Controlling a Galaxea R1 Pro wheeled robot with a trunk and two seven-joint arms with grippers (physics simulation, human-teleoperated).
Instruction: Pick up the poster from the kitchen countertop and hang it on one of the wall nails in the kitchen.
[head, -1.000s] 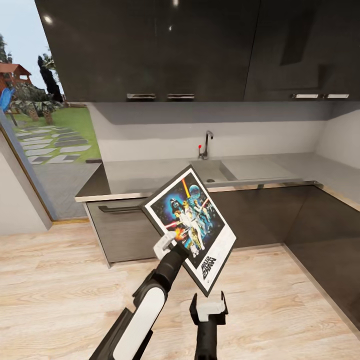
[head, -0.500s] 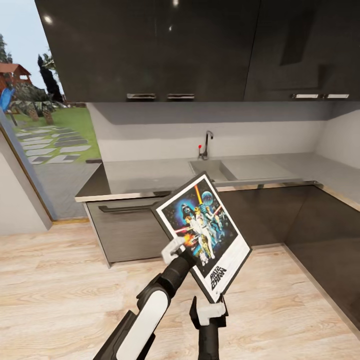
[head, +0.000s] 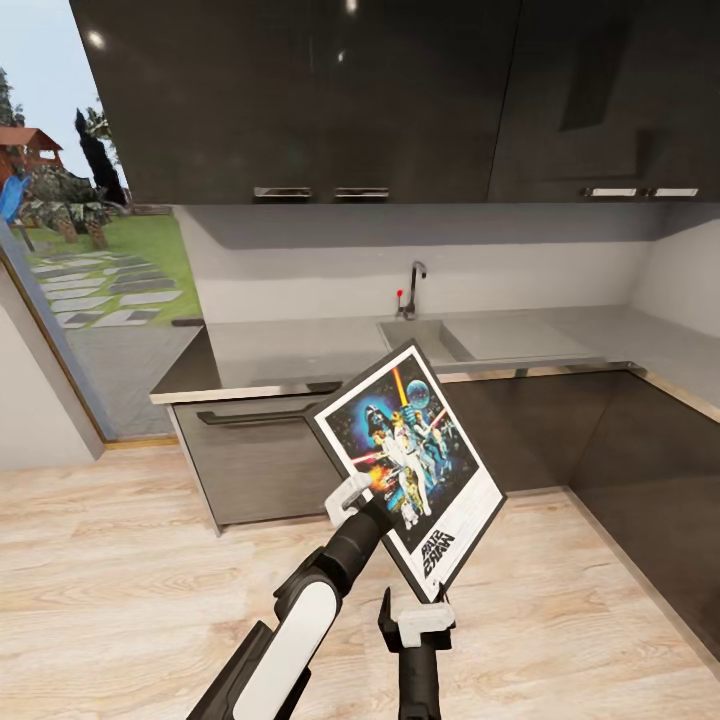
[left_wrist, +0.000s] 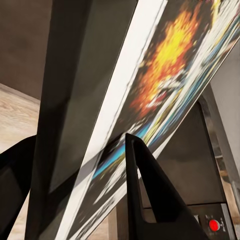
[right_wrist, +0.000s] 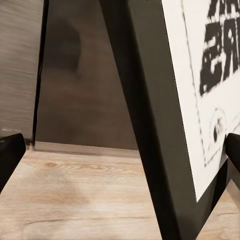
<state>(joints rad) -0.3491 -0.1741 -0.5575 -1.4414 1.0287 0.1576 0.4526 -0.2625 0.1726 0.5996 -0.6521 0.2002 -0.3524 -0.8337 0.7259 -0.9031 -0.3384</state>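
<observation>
- poster (head: 408, 468) tilted, held in the air in front of the kitchen countertop (head: 300, 350), over the wood floor (head: 110, 560)
- left gripper (head: 352, 498) clamped on poster's frame edge
- right gripper (head: 420, 622) spread wide, just below poster's lowest corner, fingers (right_wrist: 10, 155) either side of it

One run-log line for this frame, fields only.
stage: poster lifted off countertop | left gripper: shut on poster | right gripper: open under poster's lower corner | poster: tilted, over floor | countertop: behind
</observation>
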